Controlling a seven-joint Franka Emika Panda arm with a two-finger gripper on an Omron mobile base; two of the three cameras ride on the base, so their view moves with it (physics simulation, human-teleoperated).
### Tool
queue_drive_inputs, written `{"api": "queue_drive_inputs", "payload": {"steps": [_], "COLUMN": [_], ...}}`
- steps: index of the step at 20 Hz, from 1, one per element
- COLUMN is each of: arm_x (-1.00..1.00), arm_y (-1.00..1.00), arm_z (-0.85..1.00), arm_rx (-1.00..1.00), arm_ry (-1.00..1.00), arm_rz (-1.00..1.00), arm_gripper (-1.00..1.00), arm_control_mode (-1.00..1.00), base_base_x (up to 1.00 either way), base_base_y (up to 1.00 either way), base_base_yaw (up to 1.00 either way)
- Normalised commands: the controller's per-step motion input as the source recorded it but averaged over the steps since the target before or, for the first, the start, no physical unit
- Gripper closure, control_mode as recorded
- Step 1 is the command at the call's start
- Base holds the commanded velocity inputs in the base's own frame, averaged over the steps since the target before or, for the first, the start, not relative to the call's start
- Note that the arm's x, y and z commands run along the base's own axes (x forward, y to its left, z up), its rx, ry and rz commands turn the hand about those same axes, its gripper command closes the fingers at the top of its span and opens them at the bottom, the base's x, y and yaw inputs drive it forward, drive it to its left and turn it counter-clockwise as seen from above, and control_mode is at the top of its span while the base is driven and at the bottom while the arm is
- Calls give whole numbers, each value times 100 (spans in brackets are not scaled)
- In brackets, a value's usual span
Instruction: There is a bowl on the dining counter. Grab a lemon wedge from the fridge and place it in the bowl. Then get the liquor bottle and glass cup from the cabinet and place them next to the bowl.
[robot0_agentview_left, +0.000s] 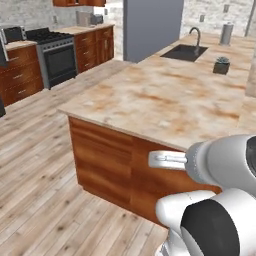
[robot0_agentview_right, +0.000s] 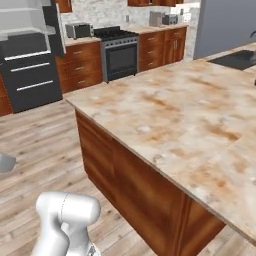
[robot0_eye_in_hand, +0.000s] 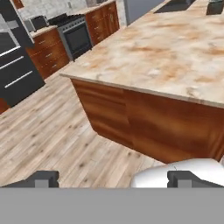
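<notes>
While the base is sitting off the corner of the island bench (robot0_agentview_left: 165, 95), the robot is carrying nothing; judging by that, the first step, fetching the lemon wedge from the fridge, is the one in hand and not yet begun. The hand (robot0_eye_in_hand: 113, 178) is hanging low in the hand view, its two dark tips (robot0_eye_in_hand: 43, 178) standing wide apart with wood floor (robot0_eye_in_hand: 57, 140) and part of the robot's own white arm between them. No bowl, lemon wedge, liquor bottle or glass cup is visible on the marbled bench top, so their places cannot be told from here.

The bench is carrying a sink (robot0_agentview_left: 184, 52) with a faucet at its far end, and a small potted plant (robot0_agentview_left: 221, 65) just beside the sink. A stove (robot0_agentview_right: 119, 52) is standing against the far wall between wood cabinets (robot0_agentview_right: 80, 65). A tall dark unit with bar handles (robot0_agentview_right: 27, 75) is standing left of the stove in the right base view; it is probably the fridge, though that is a guess. A grey slab (robot0_agentview_left: 152, 27) behind the island is just a plain wall or panel.

Next move is likely calling for the base to drive to the fridge, then the arm reaching inside its open door with the hand kept spread.
</notes>
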Motion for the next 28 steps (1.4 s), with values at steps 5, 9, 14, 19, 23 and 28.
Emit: {"api": "queue_drive_inputs", "payload": {"steps": [5,9,14,19,23,28], "arm_x": [0,0,0,0,0,0], "arm_y": [0,0,0,0,0,0], "arm_z": [0,0,0,0,0,0], "arm_rx": [0,0,0,0,0,0], "arm_ry": [0,0,0,0,0,0], "arm_rz": [0,0,0,0,0,0], "arm_gripper": [-100,-100,-100,-100,-100,-100], "arm_control_mode": [100,100,100,100,100,100], "base_base_x": [100,100,100,100,100,100], "base_base_y": [48,64,71,65,67,73], "base_base_yaw": [27,20,20,12,0,0]}}
